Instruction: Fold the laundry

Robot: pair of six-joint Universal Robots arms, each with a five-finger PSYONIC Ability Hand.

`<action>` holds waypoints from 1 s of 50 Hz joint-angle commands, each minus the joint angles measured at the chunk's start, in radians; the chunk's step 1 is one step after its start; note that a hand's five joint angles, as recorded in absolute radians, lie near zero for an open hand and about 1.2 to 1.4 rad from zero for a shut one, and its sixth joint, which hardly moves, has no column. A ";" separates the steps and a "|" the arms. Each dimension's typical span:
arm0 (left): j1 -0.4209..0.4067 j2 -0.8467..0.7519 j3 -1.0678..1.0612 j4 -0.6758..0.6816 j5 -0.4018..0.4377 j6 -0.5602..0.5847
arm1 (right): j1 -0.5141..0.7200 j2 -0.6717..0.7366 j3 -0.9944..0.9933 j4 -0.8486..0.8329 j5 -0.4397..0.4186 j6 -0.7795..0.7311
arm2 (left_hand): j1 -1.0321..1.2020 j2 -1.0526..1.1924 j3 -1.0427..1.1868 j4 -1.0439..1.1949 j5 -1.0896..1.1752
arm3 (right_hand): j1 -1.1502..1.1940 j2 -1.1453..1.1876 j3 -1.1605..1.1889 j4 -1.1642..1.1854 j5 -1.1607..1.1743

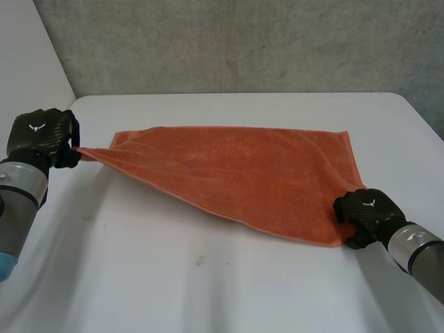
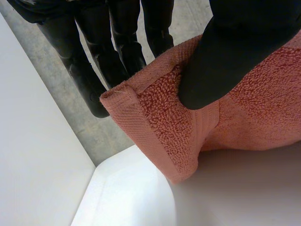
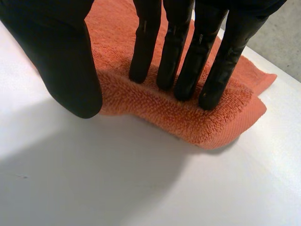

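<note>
Lying under right hand (image 1: 365,210) fingers (image 3: 181,66), towel (image 1: 243,170) stretches to pinching left hand (image 1: 43,135).

I see the towel (image 1: 243,173) as orange terry cloth, a rough looped pile with a flatter woven hem band. Table (image 1: 208,277) white, smooth, faint sheen. Left hand (image 2: 225,56) and right hand (image 3: 56,47) black, matt, smooth. Wall (image 1: 243,41) rough grey concrete.

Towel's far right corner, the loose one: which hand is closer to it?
Right. The right hand rests on the orange towel's near right corner, on that same side; the left hand pinches the stretched-out left corner.
</note>
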 commanded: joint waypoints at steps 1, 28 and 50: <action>0.000 -0.001 -0.003 0.000 -0.001 0.000 | 0.005 0.018 -0.037 -0.002 0.033 0.001 | 0.247 0.197 0.204 0.201 0.259 | 0.693 0.571 0.571 0.573 0.608; 0.040 0.217 -0.138 -0.413 0.050 0.238 | -0.007 -0.361 -0.227 0.656 0.147 -0.155 | 0.247 0.197 0.204 0.201 0.259 | 0.693 0.572 0.571 0.573 0.609; 0.031 -0.128 0.036 -0.290 0.048 0.344 | 0.009 -0.024 -0.325 0.461 0.251 -0.246 | 0.247 0.197 0.204 0.201 0.259 | 0.693 0.572 0.571 0.573 0.609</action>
